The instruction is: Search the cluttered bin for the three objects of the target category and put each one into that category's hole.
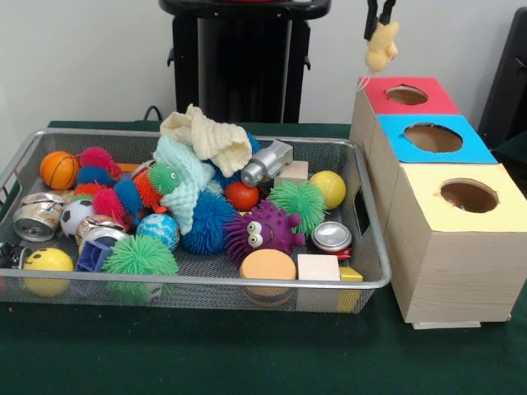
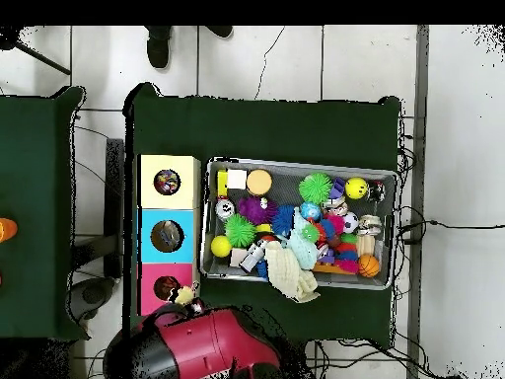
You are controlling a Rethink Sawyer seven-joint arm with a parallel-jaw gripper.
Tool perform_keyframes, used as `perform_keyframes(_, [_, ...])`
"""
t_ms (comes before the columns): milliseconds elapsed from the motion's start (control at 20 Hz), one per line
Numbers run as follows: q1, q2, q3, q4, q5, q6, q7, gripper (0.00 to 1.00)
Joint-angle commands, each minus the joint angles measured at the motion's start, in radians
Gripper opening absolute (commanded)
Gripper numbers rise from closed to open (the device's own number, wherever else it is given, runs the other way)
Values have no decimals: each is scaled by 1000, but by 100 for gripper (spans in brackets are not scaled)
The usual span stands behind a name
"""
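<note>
High at the right of the front view, my gripper is shut on a small pale yellow toy figure. The figure dangles a little above the red-topped box, just left of its round hole. From overhead the toy figure hangs at the red box's corner, by the arm. In the wire bin lie a cream knitted cloth and a mint cloth, draped over the toys.
A blue-topped box and a yellow-topped box stand in a row with the red one, right of the bin. The bin holds several spiky balls, smooth balls, cans, wooden blocks and a purple monster toy.
</note>
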State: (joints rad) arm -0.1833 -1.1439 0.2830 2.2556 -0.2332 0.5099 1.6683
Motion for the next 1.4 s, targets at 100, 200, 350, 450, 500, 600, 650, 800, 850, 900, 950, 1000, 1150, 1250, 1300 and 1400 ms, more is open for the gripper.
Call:
perform_keyframes(100, [36, 44, -74, -66, 28, -2, 231, 0])
perform_keyframes(200, [49, 57, -85, -73, 29, -12, 235, 0])
perform_keyframes(350, [72, 68, -104, -80, 27, -21, 239, 0])
perform_keyframes(450, [86, 69, -112, -82, 33, -20, 241, 0])
perform_keyframes(500, [94, 70, -116, -85, 37, -19, 244, 0])
perform_keyframes(600, [113, 74, -124, -90, 47, -20, 250, 0])
perform_keyframes(650, [123, 82, -129, -99, 51, -20, 256, 0])
perform_keyframes(800, [158, 100, -149, -117, 61, -28, 273, 0])
perform_keyframes(850, [170, 104, -157, -115, 64, -34, 280, 0])
perform_keyframes(900, [181, 110, -164, -118, 68, -37, 284, 0])
perform_keyframes(950, [189, 113, -170, -118, 73, -43, 285, 0])
perform_keyframes(1000, [197, 117, -175, -118, 77, -49, 285, 0])
perform_keyframes(1150, [214, 121, -190, -120, 91, -55, 282, 0])
perform_keyframes(1250, [220, 130, -198, -123, 97, -63, 275, 0])
perform_keyframes(1300, [222, 137, -202, -124, 97, -73, 272, 0])
perform_keyframes(1400, [227, 151, -213, -123, 96, -92, 264, 0])
